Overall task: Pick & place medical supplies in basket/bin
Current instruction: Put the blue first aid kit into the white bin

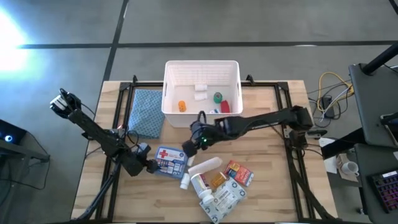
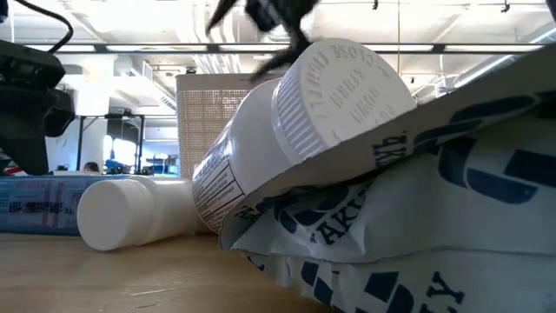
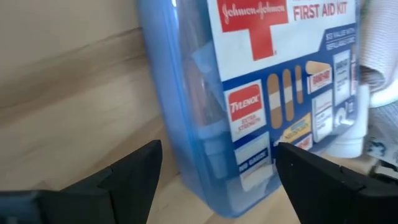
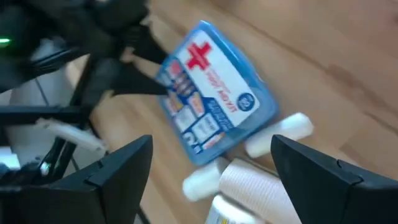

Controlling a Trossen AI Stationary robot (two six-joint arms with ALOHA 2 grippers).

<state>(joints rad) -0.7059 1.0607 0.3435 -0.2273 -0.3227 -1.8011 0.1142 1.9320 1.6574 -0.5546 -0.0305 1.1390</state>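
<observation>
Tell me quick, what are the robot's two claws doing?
Left gripper: open, at the first-aid box, not gripping.
Right gripper: open, empty, above the supplies.

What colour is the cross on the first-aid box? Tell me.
Red, on a white label over the blue first-aid box; the left wrist view shows it best.

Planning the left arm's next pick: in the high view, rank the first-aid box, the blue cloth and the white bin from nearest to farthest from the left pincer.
1. First-aid box, right at the open left pincer.
2. Blue cloth, beside the bin.
3. White bin, at the table's far edge.
</observation>
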